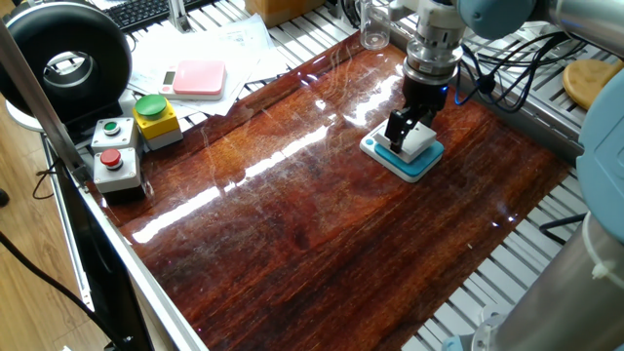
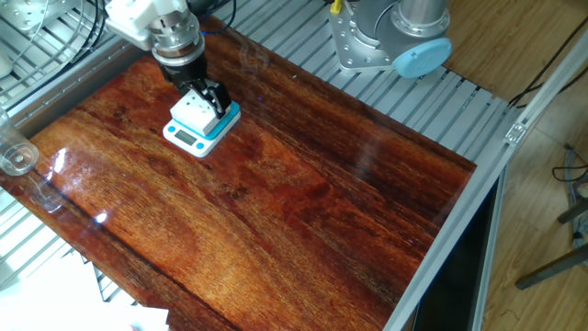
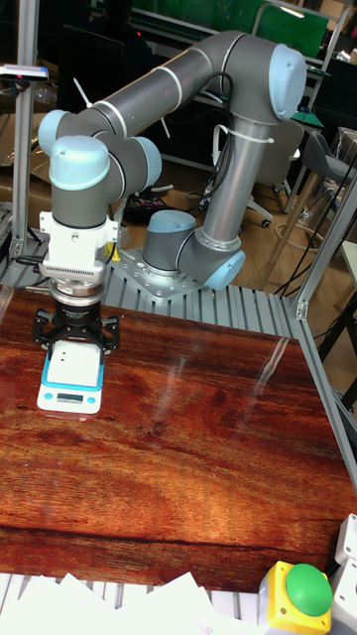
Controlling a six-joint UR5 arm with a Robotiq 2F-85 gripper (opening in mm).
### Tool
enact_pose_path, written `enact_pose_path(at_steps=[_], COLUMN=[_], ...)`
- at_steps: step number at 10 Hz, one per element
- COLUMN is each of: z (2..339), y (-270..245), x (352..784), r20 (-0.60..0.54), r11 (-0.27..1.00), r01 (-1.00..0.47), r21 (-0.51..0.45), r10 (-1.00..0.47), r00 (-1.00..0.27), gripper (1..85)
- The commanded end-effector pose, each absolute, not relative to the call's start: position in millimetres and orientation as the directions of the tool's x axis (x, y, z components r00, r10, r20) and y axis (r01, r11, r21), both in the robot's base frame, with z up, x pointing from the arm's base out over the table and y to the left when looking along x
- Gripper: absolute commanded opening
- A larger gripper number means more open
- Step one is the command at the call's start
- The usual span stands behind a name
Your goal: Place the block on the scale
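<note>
one white block, two scales: teal scale and pink-topped scale. three button boxes: yellow box with green button, grey box with green button, grey box with red button. one clear glass, one keyboard, one black round reel, one arm with one gripper.

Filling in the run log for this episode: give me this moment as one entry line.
gripper: fingers either side of block, grip unclear | block: resting on scale | scale: flat on table | release: not yet confirmed
</note>
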State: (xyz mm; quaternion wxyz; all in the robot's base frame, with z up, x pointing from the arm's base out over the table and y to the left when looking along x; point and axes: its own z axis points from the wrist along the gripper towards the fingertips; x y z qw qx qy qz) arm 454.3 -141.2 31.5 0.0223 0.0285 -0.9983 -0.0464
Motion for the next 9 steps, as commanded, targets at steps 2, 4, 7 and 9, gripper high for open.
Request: enact_pose_path(at_steps=[2, 4, 7, 9], z=[32.8, 32.9, 33.5, 32.2], y=[-137.2, -135.8, -133.9, -134.7], x=[456.4, 458.4, 457.8, 457.6], r20=[0.027, 0.018, 0.017, 0.012], r11=[0.99, 0.989, 0.986, 0.984], r01=[-0.083, -0.083, -0.098, -0.111], r21=[0.117, 0.122, 0.133, 0.138], r10=[-0.087, -0.086, -0.102, -0.113], r00=[-0.996, -0.996, -0.995, -0.993], gripper=[42.7, 45.3, 50.3, 53.3])
